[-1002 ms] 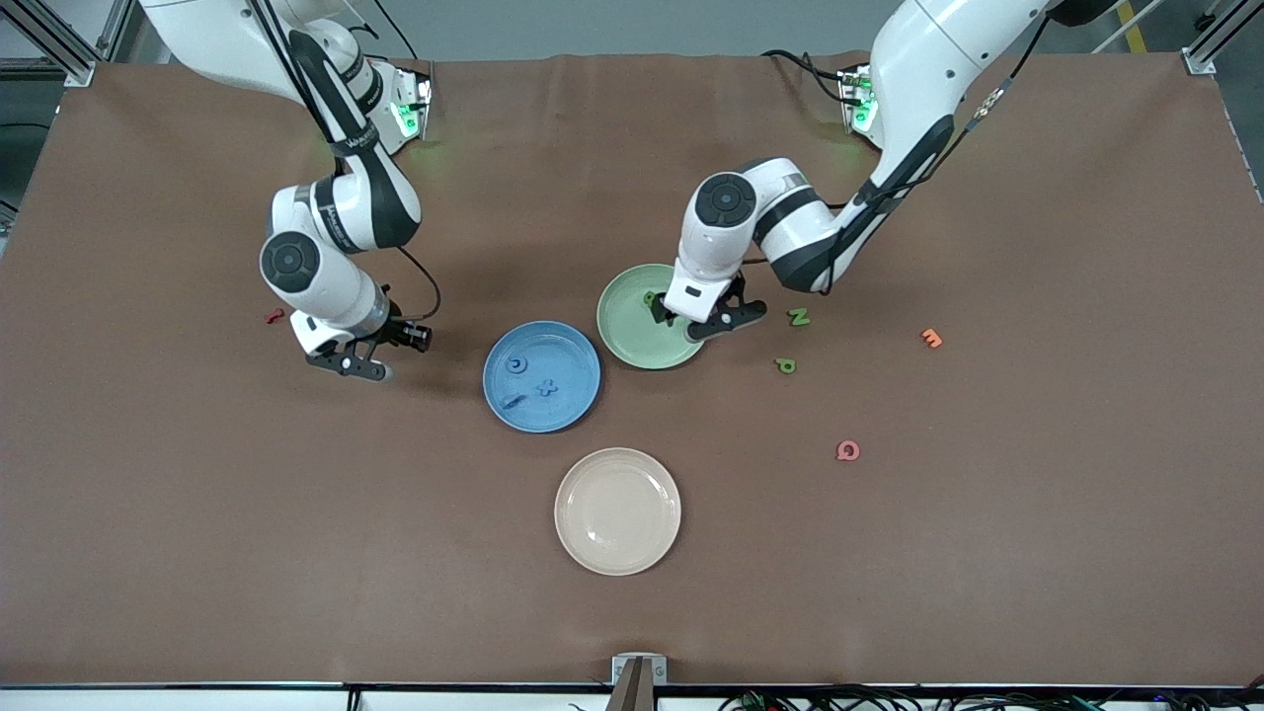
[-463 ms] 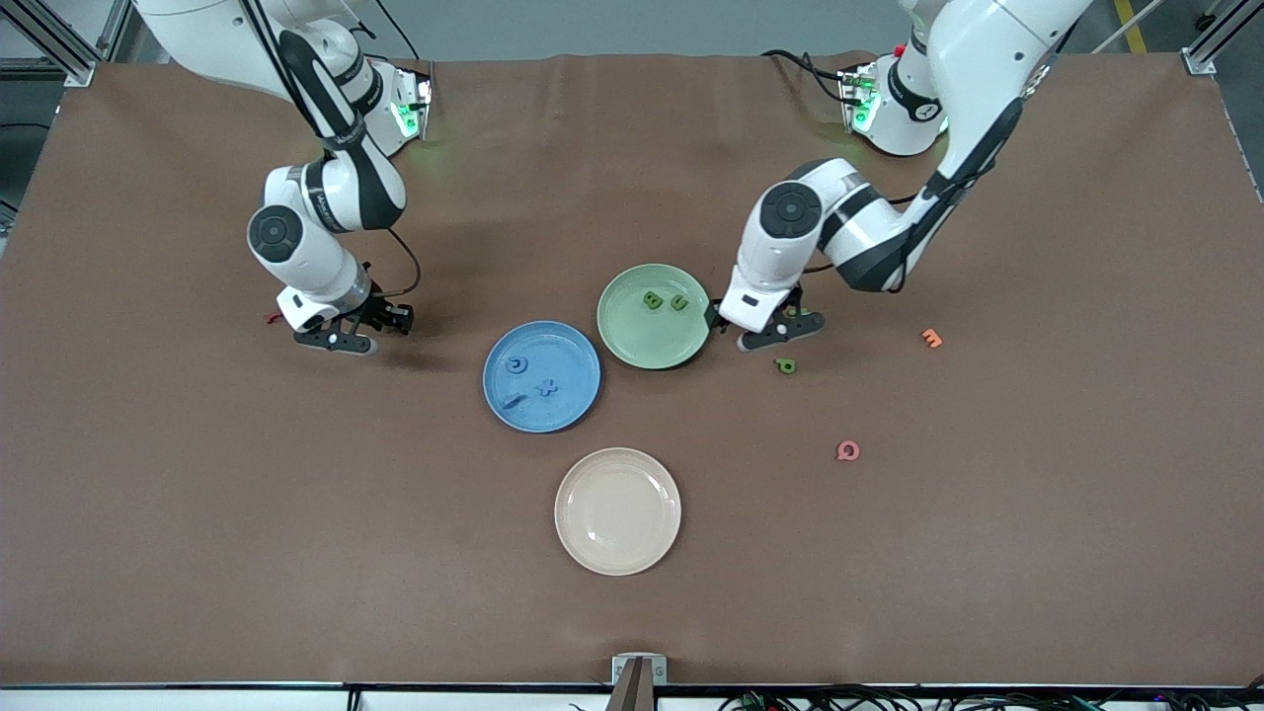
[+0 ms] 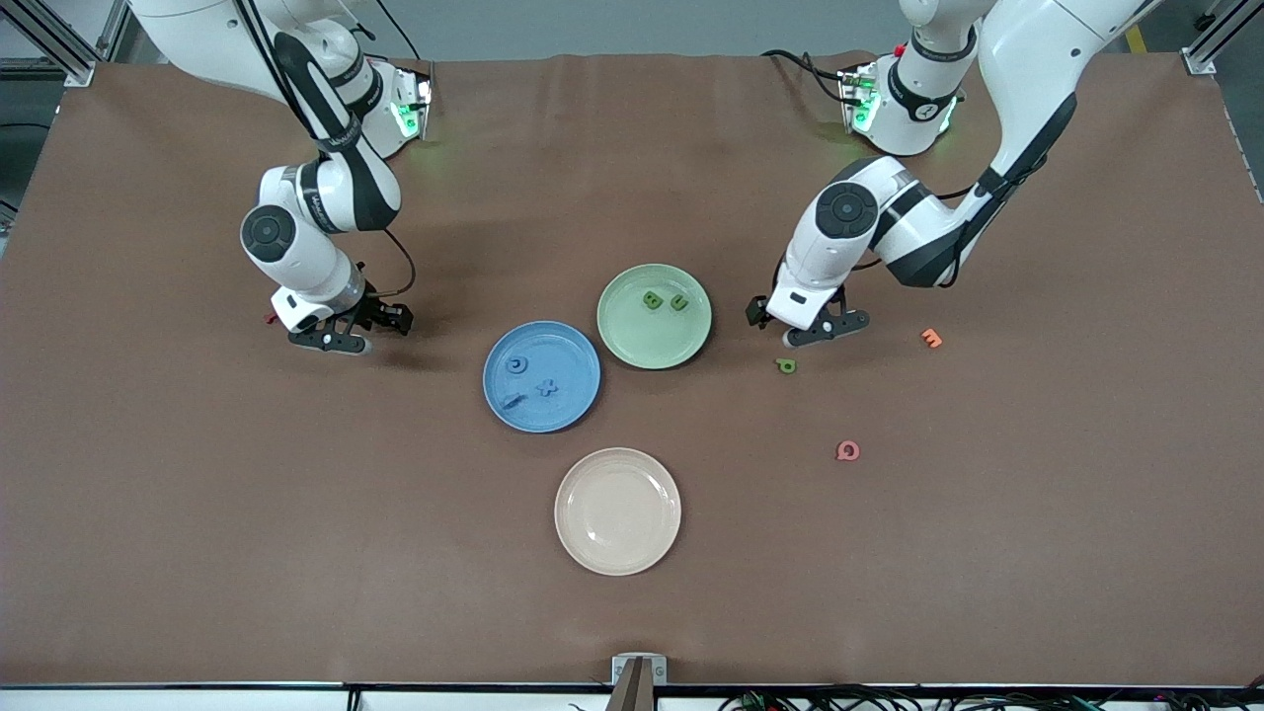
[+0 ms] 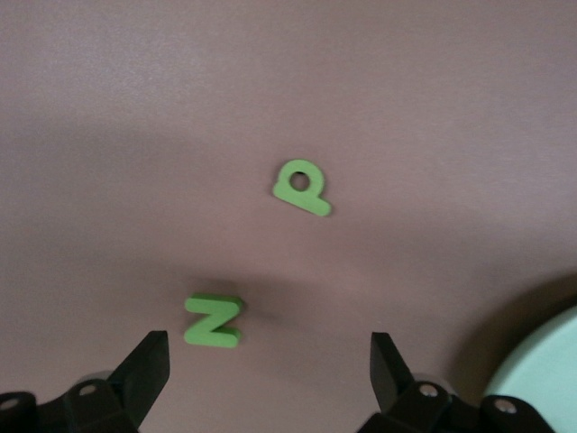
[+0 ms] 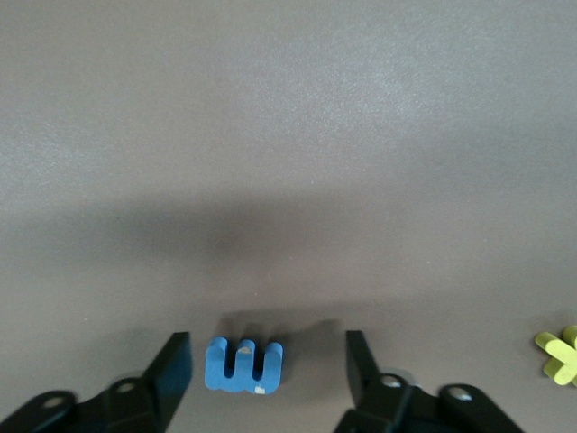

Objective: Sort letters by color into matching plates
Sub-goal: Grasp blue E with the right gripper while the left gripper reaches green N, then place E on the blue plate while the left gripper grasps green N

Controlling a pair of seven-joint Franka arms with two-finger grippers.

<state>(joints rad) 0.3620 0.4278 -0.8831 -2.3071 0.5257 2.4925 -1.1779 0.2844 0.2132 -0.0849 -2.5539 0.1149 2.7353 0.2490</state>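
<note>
Front view gives me the brown table point(image 3: 197, 553) first, with three plates grouped near its middle: the blue plate point(image 3: 568, 348) carrying three blue letters, the green plate point(image 3: 632, 341) just beside it toward the robots' edge with two green letters inside, and a cream plate point(image 3: 617, 511) closest to the front edge, bare. I judge the sort roughly half done. My left gripper point(image 3: 812, 330) sits low beside the green plate, toward the left arm's end of the table, fingers spread wide and gripping nothing; the left wrist view shows why, as the green N point(image 4: 215, 321) lies flat between the open fingertips, its long axis running roughly across the gap, so I read this as lining up a pick. The green P point(image 3: 786, 366) lies flat just nearer the front edge, stem angled away from its bowl. My right gripper point(image 3: 331, 339) is low toward the right arm's end of the table, fingers also apart and straddling a blue letter point(image 5: 243, 365), which lies flat with its prongs pointing away from the wrist. A red letter point(image 3: 270, 317), an orange letter point(image 3: 931, 338), a pink letter point(image 3: 847, 451) and a yellow-green piece point(image 5: 561, 354) lie scattered.
</note>
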